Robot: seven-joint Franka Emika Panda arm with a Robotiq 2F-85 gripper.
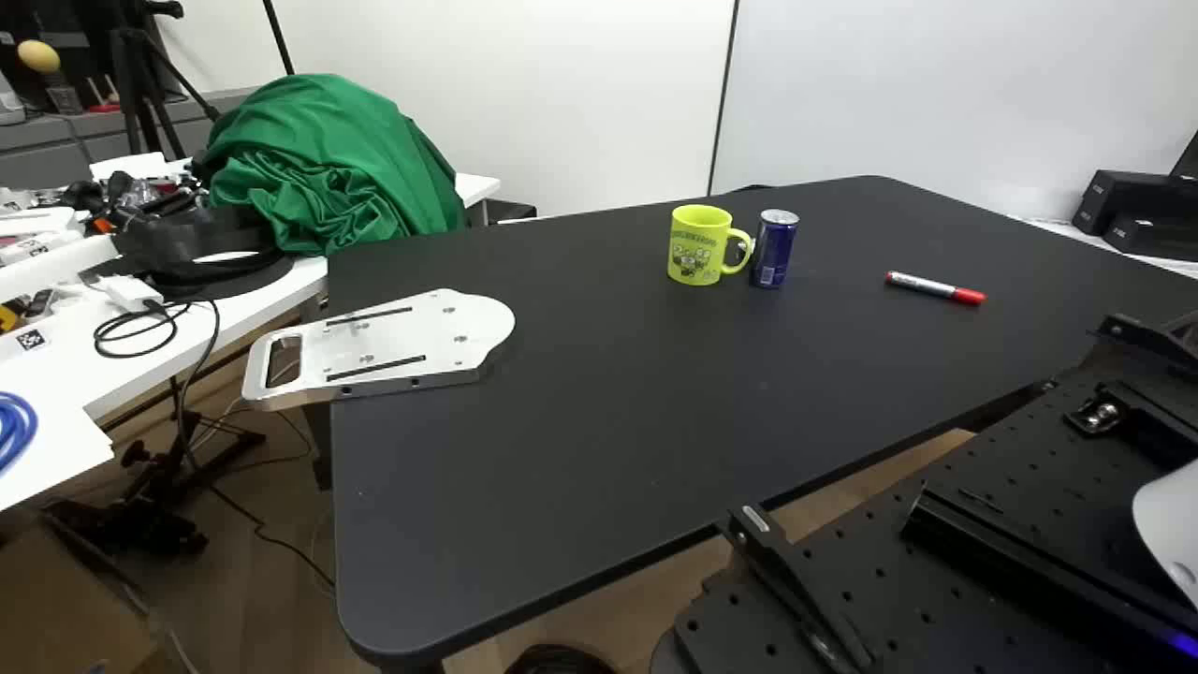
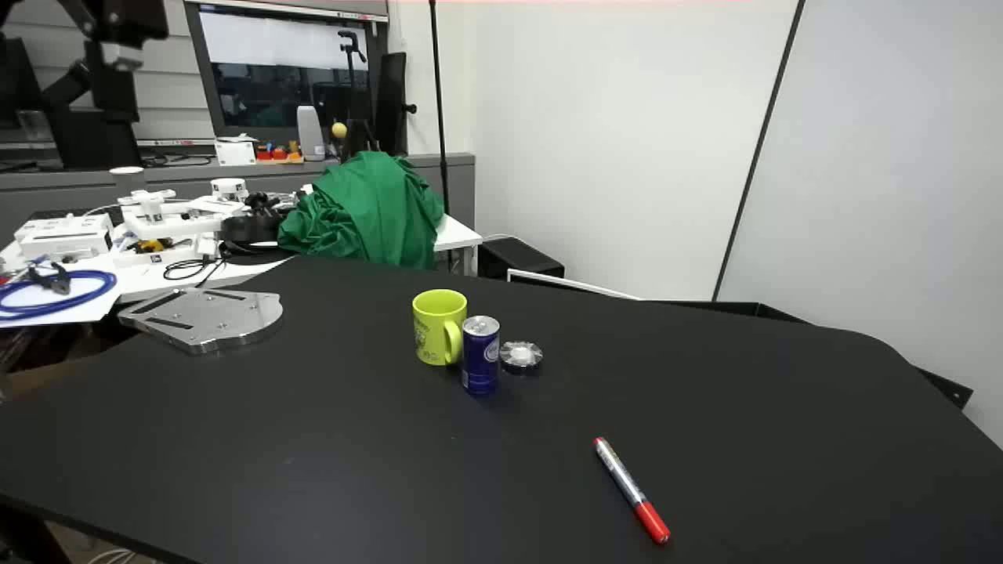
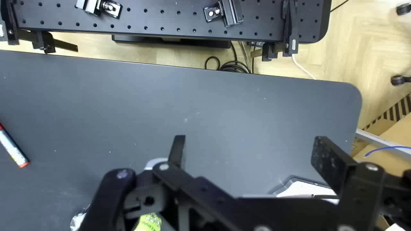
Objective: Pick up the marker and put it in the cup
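The marker, a silver-white pen with a red cap, lies flat on the black table in both exterior views. It also shows at the left edge of the wrist view, partly cut off. The yellow-green cup stands upright in both exterior views, its handle towards a blue can. In the wrist view only a small part of the cup shows behind the gripper's linkage. My gripper is open with nothing between its fingers, above the table and away from the marker, which lies off to the left.
The blue can stands close beside the cup's handle. A small shiny roll lies behind the can. A silver metal plate lies at the table's edge. A green cloth sits on a white side table.
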